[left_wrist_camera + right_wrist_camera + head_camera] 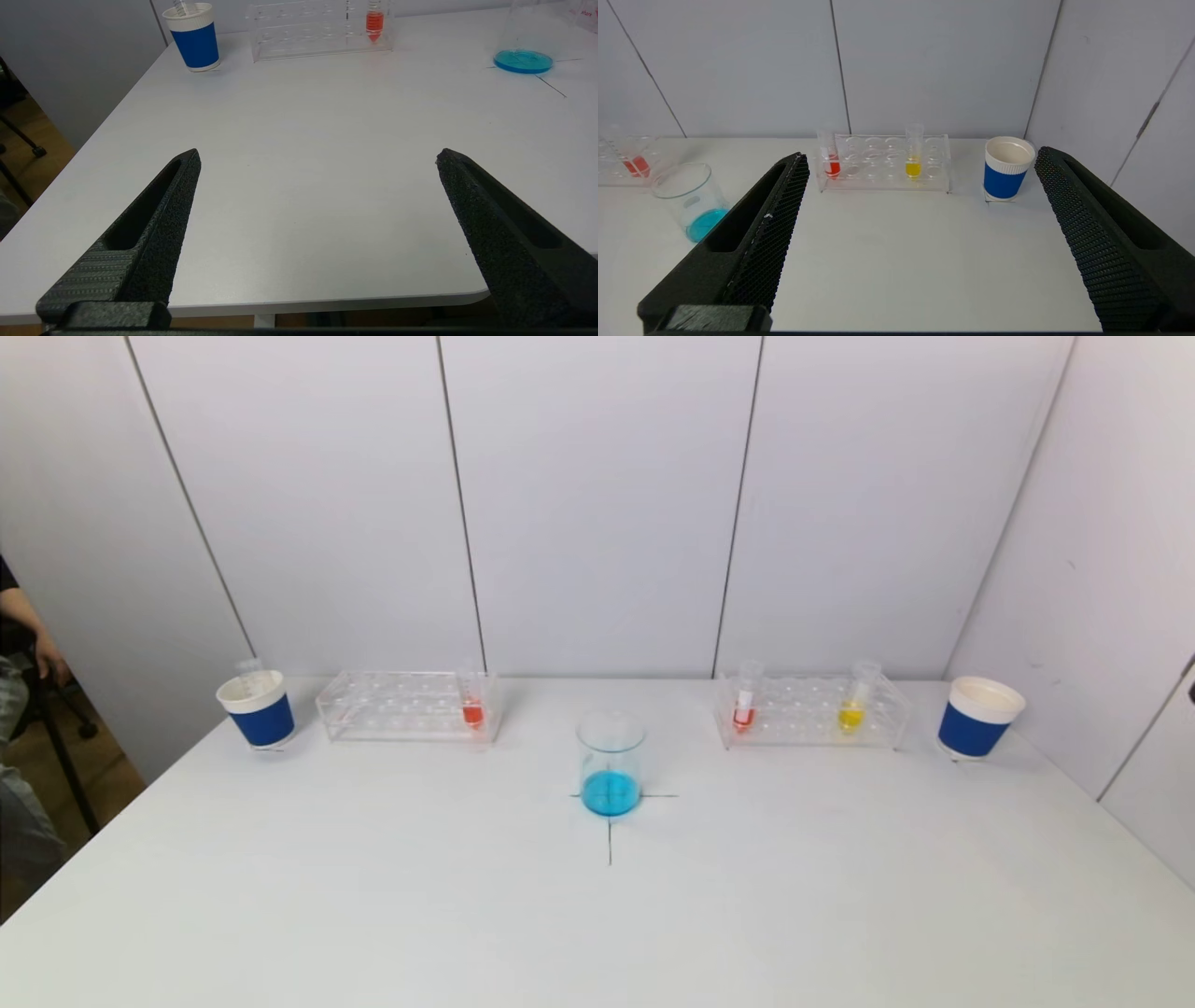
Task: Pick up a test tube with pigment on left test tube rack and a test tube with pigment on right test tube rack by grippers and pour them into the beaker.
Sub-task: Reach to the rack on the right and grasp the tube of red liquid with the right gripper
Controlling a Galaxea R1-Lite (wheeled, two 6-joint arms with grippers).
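White table (pixel 373 896), grey panel walls: both racks stood far, the beaker (pixel 610 763) between them.
We judged the orange-filled tube (pixel 472 702) and the yellow-filled tube (pixel 853 698) light, slick, fragile; grasp above the racks. Left gripper (pixel 317 156) and right gripper (pixel 920 156) gaped empty, near.

A white worktop (pixel 373 896) with a thin black cross marked on it holds a clear glass beaker (pixel 611 763) of bright blue liquid. Two clear plastic racks (pixel 406 707) (pixel 810 711) carry tubes of orange-red (pixel 472 711), red (pixel 744 714) and yellow (pixel 851 714) pigment. Two blue-and-white paper cups (pixel 259 709) (pixel 976 717) stand against pale grey wall panels.
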